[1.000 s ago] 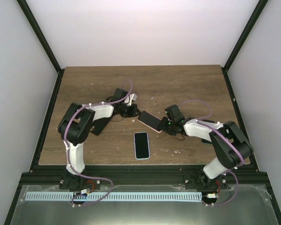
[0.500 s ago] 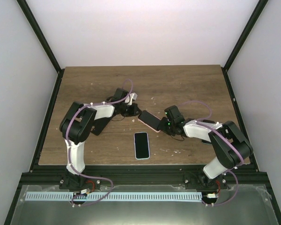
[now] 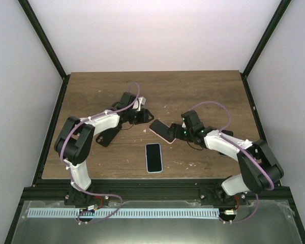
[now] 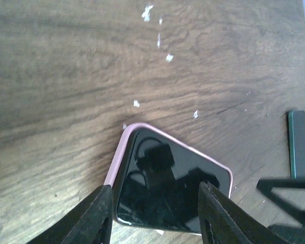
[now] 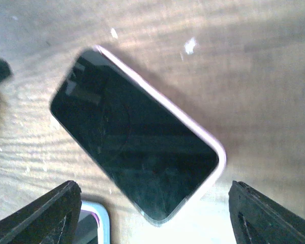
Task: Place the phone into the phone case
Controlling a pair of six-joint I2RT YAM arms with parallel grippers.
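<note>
You had the phone [image 3: 162, 131] lying flat, screen up, mid-tabletop [image 3: 203, 91]. The left tool [image 4: 155, 189] stood part open, its fingers straddling one end of the phone. The right tool [image 5: 153, 185] stood wide over the other end. Another phone lay near, toward the near edge.

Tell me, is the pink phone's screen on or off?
Off. The pink phone shows a black screen in both wrist views, with only reflections, nothing lit.
</note>
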